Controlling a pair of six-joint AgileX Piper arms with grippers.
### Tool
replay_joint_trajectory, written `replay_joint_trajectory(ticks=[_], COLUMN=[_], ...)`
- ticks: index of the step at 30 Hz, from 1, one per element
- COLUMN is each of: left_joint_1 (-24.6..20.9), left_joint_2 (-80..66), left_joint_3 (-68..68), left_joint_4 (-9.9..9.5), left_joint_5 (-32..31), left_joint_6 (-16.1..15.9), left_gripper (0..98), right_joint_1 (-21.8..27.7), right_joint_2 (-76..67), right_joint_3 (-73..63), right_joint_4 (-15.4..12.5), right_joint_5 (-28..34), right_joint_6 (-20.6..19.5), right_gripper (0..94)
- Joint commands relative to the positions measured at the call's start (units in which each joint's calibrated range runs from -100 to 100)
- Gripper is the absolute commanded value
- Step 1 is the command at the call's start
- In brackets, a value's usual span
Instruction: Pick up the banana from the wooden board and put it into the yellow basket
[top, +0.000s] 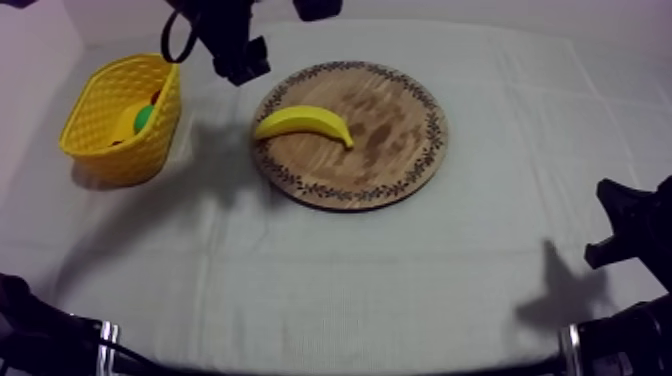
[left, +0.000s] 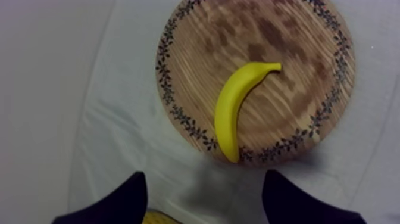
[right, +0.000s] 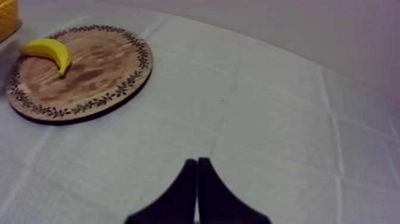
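At the near right edge of the table (top: 330, 300), the right gripper (right: 197, 162) is clenched: its two black fingers press together into a narrow wedge with nothing between them, low over the bare cloth and well apart from everything else. Past it, around the middle of the table and a little toward the far edge, lies the round wooden board (top: 390, 150) with its patterned rim. The banana (top: 303, 122) lies curved on the left part of the board, with one end on the rim at the side facing the basket and the stem end pointing toward the board's middle. Left of the board, near the table's far left corner, stands the yellow basket (top: 100, 115). There is toy fruit inside it, something green and a spot of red, but I cannot tell the kinds. Farthest off, the left gripper (left: 203, 176) hangs above the cloth between basket and board. It is released, fingers wide apart and holding nothing, with the banana's nearer end just beyond them.
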Motion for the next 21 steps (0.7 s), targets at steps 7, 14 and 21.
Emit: replay_joint_trajectory(ticks=[7, 14, 21], left_joint_1=[0.2, 0.5, 1.0], left_joint_2=[3.4, 7.9, 14.2], left_joint_3=[4.5, 6.2, 5.7], left_joint_4=[-1.25, -1.01, -1.33], left_joint_5=[-6.1, -9.7, -13.2], left_joint_6=[-0.1, -0.7, -0.5], left_gripper=[70.9, 69.2, 67.6], right_joint_1=[0.0, 0.0, 0.0], right_joint_2=[0.0, 0.0, 0.0], right_joint_3=[0.0, 0.0, 0.0], right_joint_4=[0.0, 0.0, 0.0], right_joint_5=[0.0, 0.0, 0.0], right_joint_6=[0.0, 0.0, 0.0], right_gripper=[0.3, 0.3, 0.3])
